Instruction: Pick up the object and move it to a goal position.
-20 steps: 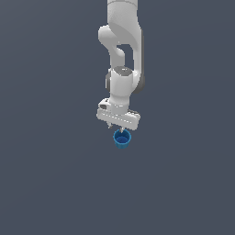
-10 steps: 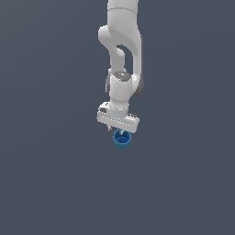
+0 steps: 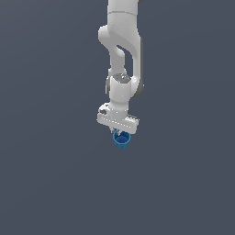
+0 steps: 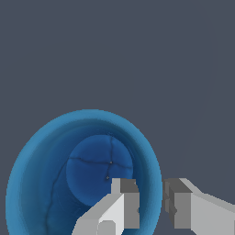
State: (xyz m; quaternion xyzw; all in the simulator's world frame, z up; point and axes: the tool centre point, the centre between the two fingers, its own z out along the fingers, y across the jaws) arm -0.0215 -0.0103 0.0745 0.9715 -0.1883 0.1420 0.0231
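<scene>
Gripper (image 3: 120, 133) hangs straight down over the cup (image 3: 122, 140) in the exterior view, fingertips at its rim. We read the vertical pose as set for a rim pinch. Cup sits on the plain grey floor (image 3: 55, 183); we see no goal marker and nothing in the way.

Wrist view: one finger (image 4: 125, 202) sits inside the cup (image 4: 41, 183), the other outside, the wall (image 4: 155, 183) between them. No clear gap shows on either side, so we judge the jaws closed on the wall, gripping it.
</scene>
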